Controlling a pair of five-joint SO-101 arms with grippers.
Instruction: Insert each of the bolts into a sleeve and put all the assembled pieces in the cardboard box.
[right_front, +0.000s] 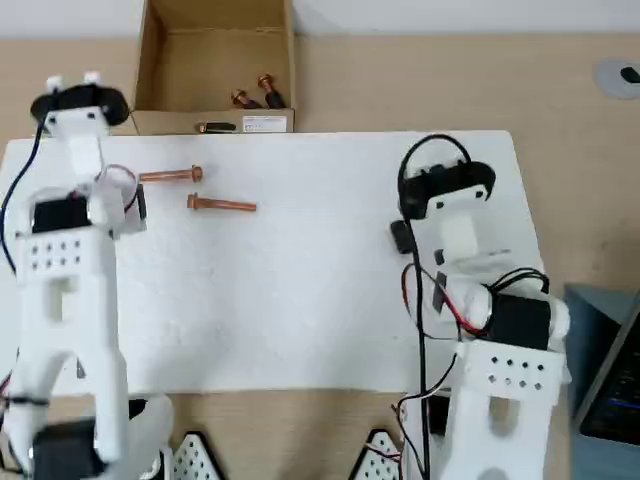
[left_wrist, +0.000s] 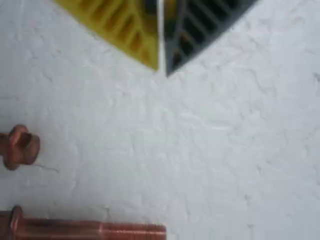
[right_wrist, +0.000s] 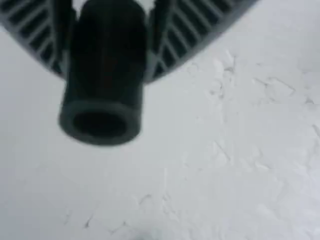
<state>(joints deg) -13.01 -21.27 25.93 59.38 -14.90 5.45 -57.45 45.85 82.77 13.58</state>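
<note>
Two copper bolts lie on the white foam board (right_front: 320, 310) near its far left: one bolt (right_front: 170, 175) (left_wrist: 19, 146) closer to the box, the other bolt (right_front: 222, 204) (left_wrist: 85, 230) just in front of it. My left gripper (right_front: 135, 205) (left_wrist: 161, 67) hovers beside them, shut and empty, its yellow and dark fingertips touching. My right gripper (right_front: 403, 237) (right_wrist: 107, 50) is over the right part of the board, shut on a black sleeve (right_wrist: 102, 95) whose open end points outward. The cardboard box (right_front: 150, 60) at the far edge holds two assembled pieces (right_front: 255, 95).
A dark piece with a brass end (right_front: 215, 127) lies along the box's front wall next to a white label. A laptop (right_front: 610, 380) sits at the right edge. Cables hang around the right arm. The middle of the board is bare foam.
</note>
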